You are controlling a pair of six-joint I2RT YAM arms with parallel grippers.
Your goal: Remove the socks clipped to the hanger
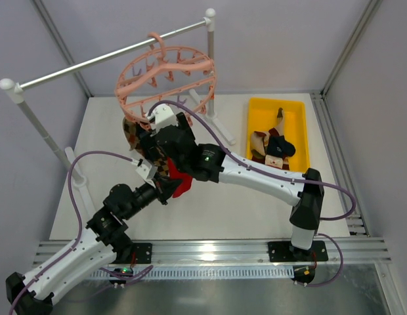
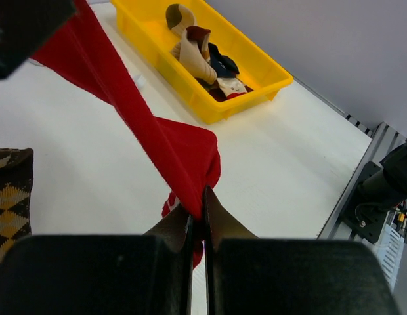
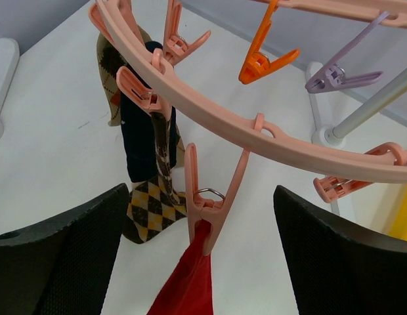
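Hanging from the grey rail (image 1: 92, 62), top view: hanger (image 1: 165, 73) over white table (image 1: 256, 210), grey-walled booth; yellow bin (image 1: 292, 115) with loose socks (image 1: 272, 146) at right. Left wrist: left gripper (image 2: 198, 197) pinches red sock (image 2: 171, 147), taut. Right wrist: right gripper (image 3: 202, 193) spread, straddling pink clip (image 3: 210, 220) biting that sock. Judgement: squeeze clip tails first, then draw down; tugging alone would swing the hanger.

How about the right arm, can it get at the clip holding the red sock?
Probably yes. Its open fingers stand either side of the pink clip pinching the red sock, with nothing between them.
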